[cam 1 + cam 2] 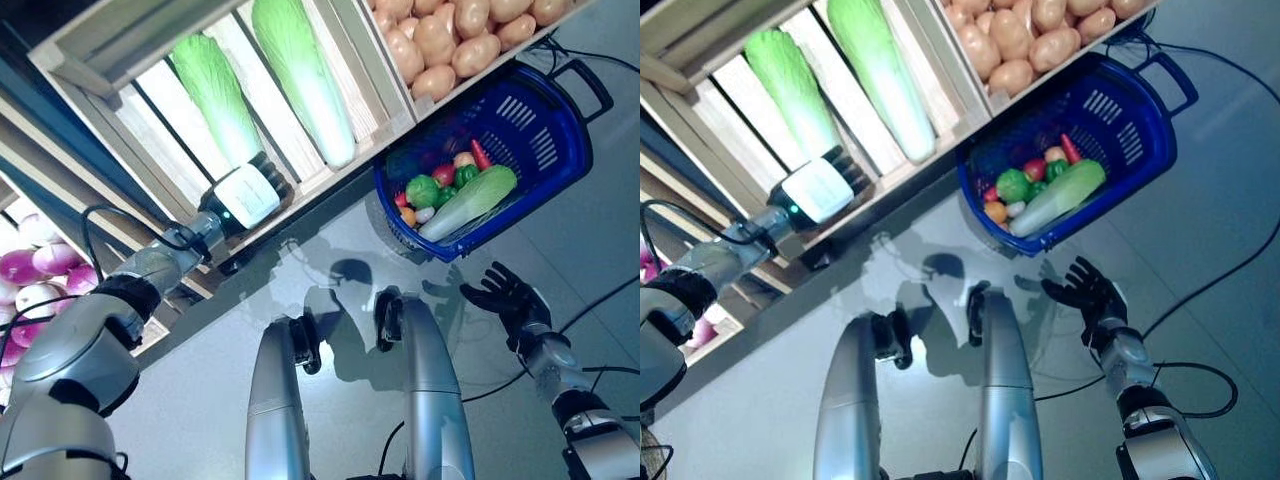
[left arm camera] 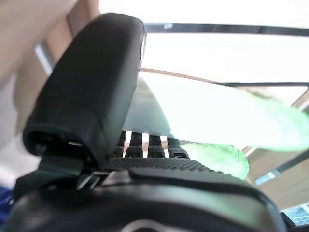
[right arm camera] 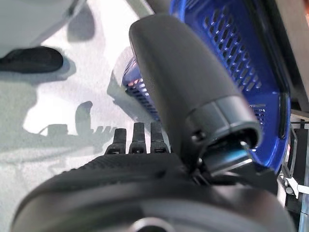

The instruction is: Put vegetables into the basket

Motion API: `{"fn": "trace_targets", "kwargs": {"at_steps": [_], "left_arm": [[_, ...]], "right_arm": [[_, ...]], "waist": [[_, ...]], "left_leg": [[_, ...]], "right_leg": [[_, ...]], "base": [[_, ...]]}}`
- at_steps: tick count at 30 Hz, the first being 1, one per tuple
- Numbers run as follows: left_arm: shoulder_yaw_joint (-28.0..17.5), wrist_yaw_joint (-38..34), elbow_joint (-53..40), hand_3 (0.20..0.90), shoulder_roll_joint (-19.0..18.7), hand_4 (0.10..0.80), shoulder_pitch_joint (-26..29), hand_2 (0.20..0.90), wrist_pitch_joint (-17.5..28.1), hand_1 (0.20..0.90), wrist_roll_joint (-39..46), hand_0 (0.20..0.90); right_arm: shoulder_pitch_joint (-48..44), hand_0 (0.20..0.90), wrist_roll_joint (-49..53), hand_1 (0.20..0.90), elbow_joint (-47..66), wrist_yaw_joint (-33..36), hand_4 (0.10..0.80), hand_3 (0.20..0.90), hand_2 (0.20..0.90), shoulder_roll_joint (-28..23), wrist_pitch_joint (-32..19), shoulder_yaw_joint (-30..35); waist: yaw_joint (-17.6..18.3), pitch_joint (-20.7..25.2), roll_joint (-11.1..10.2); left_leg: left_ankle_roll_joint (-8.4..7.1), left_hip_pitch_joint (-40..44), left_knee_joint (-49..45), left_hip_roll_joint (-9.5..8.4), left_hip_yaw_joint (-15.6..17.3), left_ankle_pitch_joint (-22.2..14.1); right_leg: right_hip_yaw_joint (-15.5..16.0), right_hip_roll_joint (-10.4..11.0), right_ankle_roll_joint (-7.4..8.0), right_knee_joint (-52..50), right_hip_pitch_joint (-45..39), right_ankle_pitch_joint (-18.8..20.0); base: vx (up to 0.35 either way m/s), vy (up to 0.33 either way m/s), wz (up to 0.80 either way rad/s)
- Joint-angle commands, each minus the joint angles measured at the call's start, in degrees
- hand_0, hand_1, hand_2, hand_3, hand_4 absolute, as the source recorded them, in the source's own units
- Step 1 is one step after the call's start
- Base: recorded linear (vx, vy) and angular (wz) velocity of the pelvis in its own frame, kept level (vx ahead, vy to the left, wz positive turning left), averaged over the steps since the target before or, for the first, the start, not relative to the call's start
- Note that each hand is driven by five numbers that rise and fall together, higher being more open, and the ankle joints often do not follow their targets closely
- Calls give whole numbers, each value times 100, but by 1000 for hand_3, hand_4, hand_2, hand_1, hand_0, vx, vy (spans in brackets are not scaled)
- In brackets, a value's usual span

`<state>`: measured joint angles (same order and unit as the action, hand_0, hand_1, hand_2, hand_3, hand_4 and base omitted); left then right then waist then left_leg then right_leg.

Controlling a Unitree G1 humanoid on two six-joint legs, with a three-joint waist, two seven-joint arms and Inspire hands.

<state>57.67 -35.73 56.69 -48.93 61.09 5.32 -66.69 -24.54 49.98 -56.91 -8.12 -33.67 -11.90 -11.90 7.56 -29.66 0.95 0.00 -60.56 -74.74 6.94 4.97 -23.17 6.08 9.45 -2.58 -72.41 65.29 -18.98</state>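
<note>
Grey polished floor (image 1: 600, 230) runs beneath a slatted pale wooden produce rack (image 1: 330, 170), whose neighbouring compartment holds tan potatoes (image 1: 450, 40). On the floor at the rack's front edge stands a blue perforated plastic basket with black handles (image 1: 545, 130), already holding one long pale cabbage (image 1: 470, 200) and small mixed vegetables. Two long green-and-white napa cabbages lie side by side on the rack slats, long axes parallel, white stem ends toward the front edge and leafy tops toward the back. The left hand (image 1: 250, 192) is at the stem end of the left cabbage (image 1: 215, 100), which lies crosswise to its fingers; the left wrist view shows fingers (image 2: 145, 144) extended and thumb raised, with nothing grasped. The second cabbage (image 1: 305, 75) lies nearer the basket. The right hand (image 1: 512, 296) hangs above the floor just before the basket, fingers spread, empty. Judgement: the left hand is far nearer; closing around the stem end comes next.
</note>
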Motion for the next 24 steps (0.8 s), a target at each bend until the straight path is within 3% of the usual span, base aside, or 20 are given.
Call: {"fn": "trace_targets", "kwargs": {"at_steps": [1,7,17,19,24], "left_arm": [[-213,-1,593,900,-452,800,250,900,-397,900,102,900],[-115,-170,827,900,-447,800,435,900,-416,900,-28,900],[-111,450,952,900,-725,800,581,900,-460,900,306,900],[-90,527,923,300,-746,400,641,300,-412,300,373,300],[-4,572,804,300,-767,400,814,300,-275,300,392,300]], "right_arm": [[396,900,206,900,42,126,800,900,900,-427,-408,325],[526,900,187,900,-44,4,800,900,900,-494,-472,507],[715,900,166,900,94,-158,800,900,900,-533,-521,626],[691,900,153,900,126,-126,800,900,900,-521,-503,618],[634,900,167,900,237,-73,800,900,900,-533,-443,615]], "waist": [[75,107,-81],[138,148,-107],[168,197,-115],[170,200,-112],[174,213,-114]], "left_leg": [[-57,3,357,151,-6,22],[-45,-302,92,240,-15,-32],[16,-668,-291,372,11,-53],[29,-704,-327,389,24,-59],[65,-673,-393,418,56,-86]], "right_leg": [[-230,209,384,323,-540,-18],[-246,221,372,96,-264,-48],[-245,254,357,-232,84,-41],[-240,255,354,-281,129,-52],[-226,279,332,-360,111,-94]], "base": [[50,24,-1],[19,34,-5],[14,21,-7],[-14,9,0],[-13,-11,8]]}}
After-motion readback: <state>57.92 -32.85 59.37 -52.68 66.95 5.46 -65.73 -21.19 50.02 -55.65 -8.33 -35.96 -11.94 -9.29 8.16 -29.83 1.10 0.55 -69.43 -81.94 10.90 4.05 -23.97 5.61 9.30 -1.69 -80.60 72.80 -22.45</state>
